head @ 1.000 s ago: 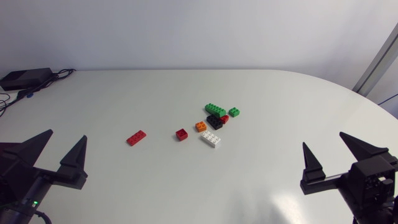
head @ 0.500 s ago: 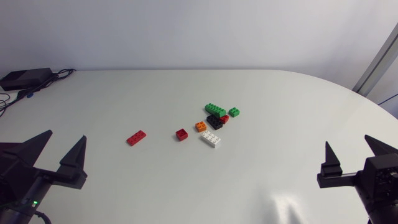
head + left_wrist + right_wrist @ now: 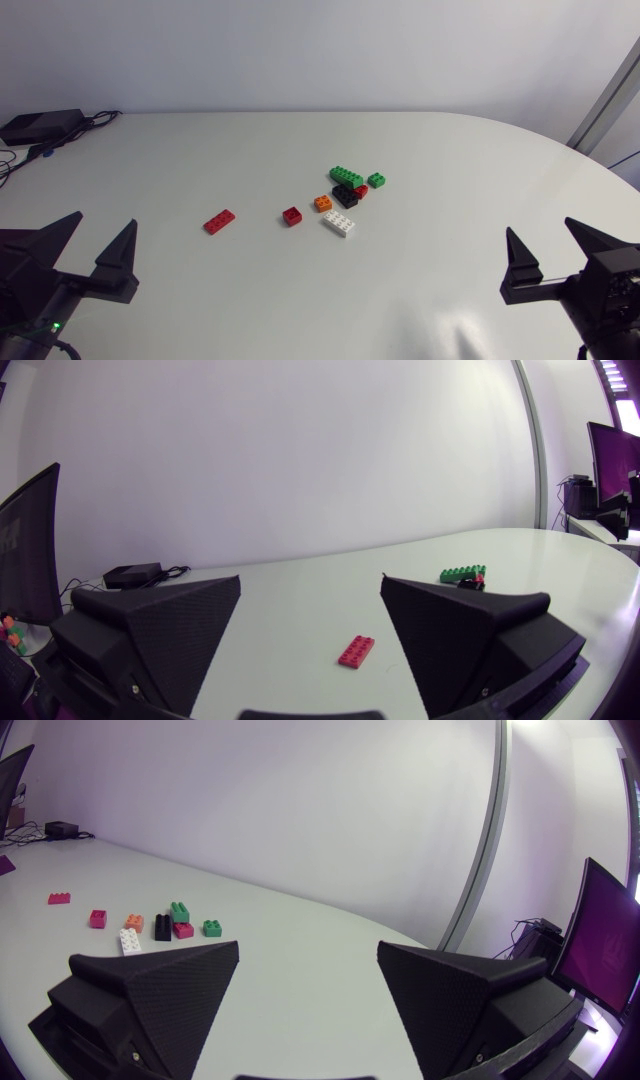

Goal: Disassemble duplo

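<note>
1. Head view: the duplo sits about mid-table on the white table (image 3: 200,150), a bit right of centre.
   - The far clump is the only bit that looks joined to me. It's a long green brick (image 3: 347,176) with a black brick (image 3: 345,196) touching its near side and a tucked red brick (image 3: 360,190) peeking out on the right.
   - A small green brick (image 3: 376,180) sits just right of the clump, apart from it.
   - Loose ones lie nearer: an orange brick (image 3: 323,203), a white brick (image 3: 338,224), a square red brick (image 3: 291,215) to their left, and a flat red brick (image 3: 219,221) further left.
   - The left gripper (image 3: 103,220) and right gripper (image 3: 542,228) are at the near corners, well away from the bricks. Both have their fingers spread wide and hold nothing.

2. Left wrist view: the fingers are splayed with nothing between them. The flat red brick (image 3: 356,650) is ahead, and the green clump is farther off beyond it.

3. Right wrist view: same deal, fingers wide and bare. The bricks are well ahead. From here the long green brick (image 3: 180,910) seems stacked on the tucked red brick (image 3: 183,930), with the black brick (image 3: 162,927) against them. I can't tell if the black one is clipped on.

4. Handling guess: the bricks look like light, stiff, slick plastic that will skid if nudged. I'd pinch the bottom brick by its flat sides, grab the green one across its long sides, and tilt it off rather than pull straight.
</note>
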{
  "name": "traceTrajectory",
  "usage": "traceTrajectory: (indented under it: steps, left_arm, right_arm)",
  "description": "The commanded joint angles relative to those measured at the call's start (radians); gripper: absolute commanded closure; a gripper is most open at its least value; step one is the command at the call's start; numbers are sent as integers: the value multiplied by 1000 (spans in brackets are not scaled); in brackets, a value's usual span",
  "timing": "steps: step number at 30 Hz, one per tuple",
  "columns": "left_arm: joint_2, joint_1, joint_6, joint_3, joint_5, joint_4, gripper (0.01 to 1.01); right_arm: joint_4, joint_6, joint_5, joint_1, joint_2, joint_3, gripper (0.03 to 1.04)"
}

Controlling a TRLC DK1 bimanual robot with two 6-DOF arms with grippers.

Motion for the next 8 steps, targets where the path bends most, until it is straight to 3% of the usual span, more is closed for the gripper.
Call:
traceTrajectory:
  steps: [1,3,8]
  left_arm:
    - [-18,8,-17,-18,-8,-4,41]
    - [-17,8,-17,-18,-8,-4,41]
    - [-17,14,-17,-19,-8,-4,41]
  right_arm:
    - [112,-7,14,-17,-11,-70,69]
    - [112,-49,13,-55,-11,-73,67]
    - [103,-56,13,-76,-12,-73,67]
